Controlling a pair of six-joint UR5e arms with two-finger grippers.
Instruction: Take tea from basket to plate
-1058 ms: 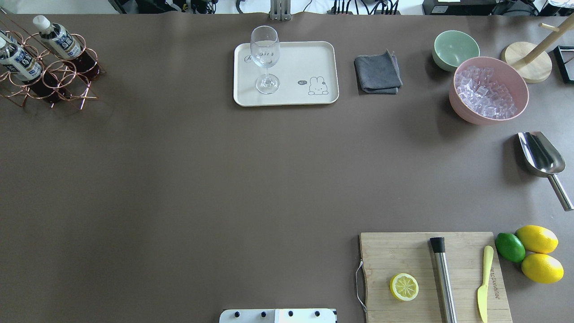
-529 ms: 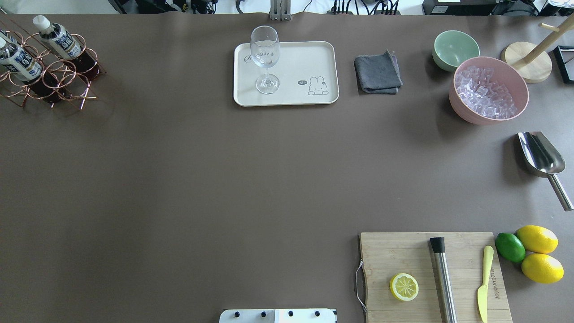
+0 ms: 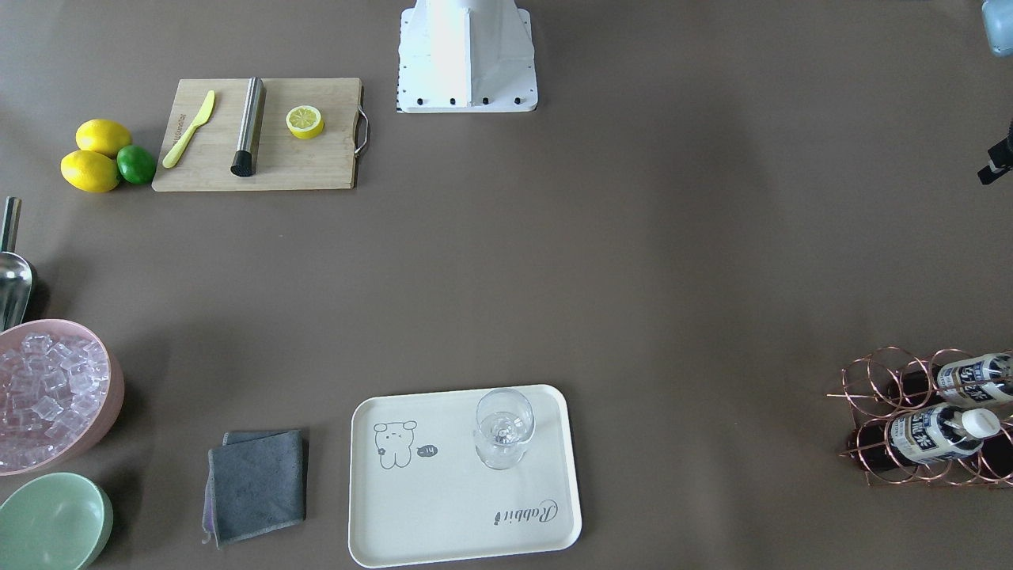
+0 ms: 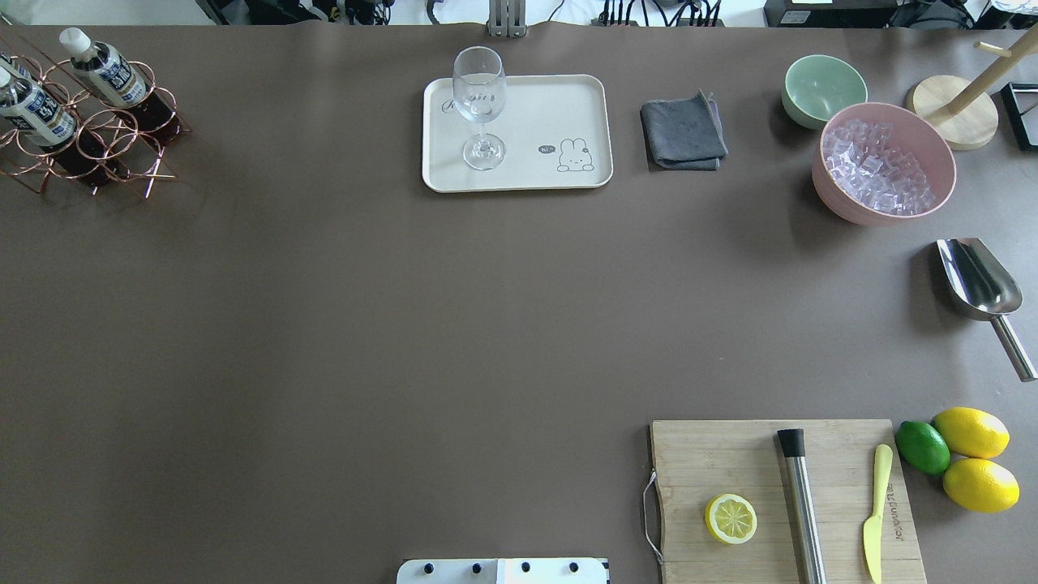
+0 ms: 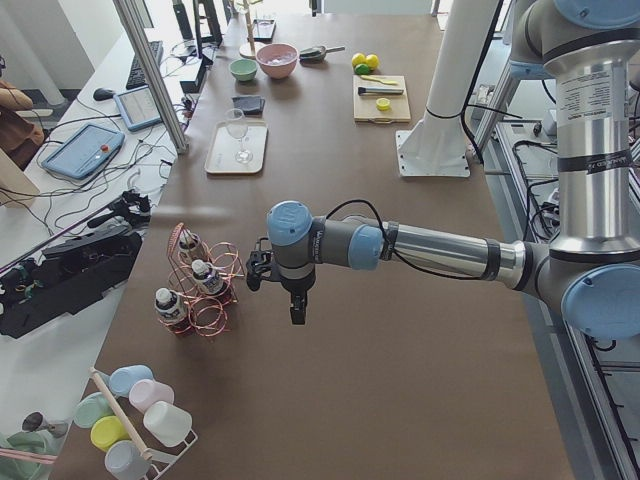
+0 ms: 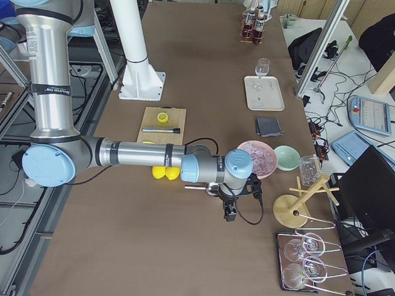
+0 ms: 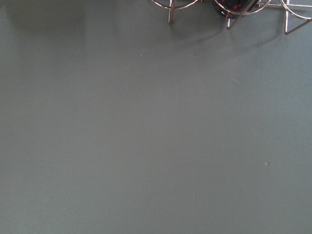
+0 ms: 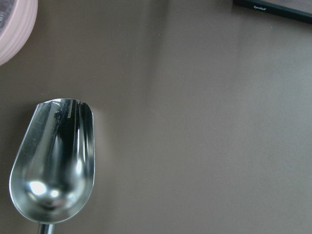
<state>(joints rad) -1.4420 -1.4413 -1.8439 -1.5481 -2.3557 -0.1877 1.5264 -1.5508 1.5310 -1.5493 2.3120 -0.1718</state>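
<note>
Two tea bottles (image 4: 101,73) (image 4: 28,109) show standing in the copper wire basket (image 4: 122,150) at the table's far left; the left side view shows three bottles (image 5: 205,275) in the basket (image 5: 215,315). The cream plate (image 4: 551,113) lies at the far middle and bears a clear wine glass (image 4: 480,105). My left gripper (image 5: 297,312) hangs above the bare table beside the basket; I cannot tell whether it is open or shut. Its wrist view shows only the basket's feet (image 7: 170,9). My right gripper (image 6: 229,214) hangs near the scoop (image 8: 53,161); its state is unclear too.
A pink bowl of ice (image 4: 884,162), a mint bowl (image 4: 823,88), a grey cloth (image 4: 683,131) and a metal scoop (image 4: 977,280) lie on the right. A cutting board (image 4: 730,462) with half a lemon, a muddler and a knife is at the near right, lemons (image 4: 973,434) beside it.
</note>
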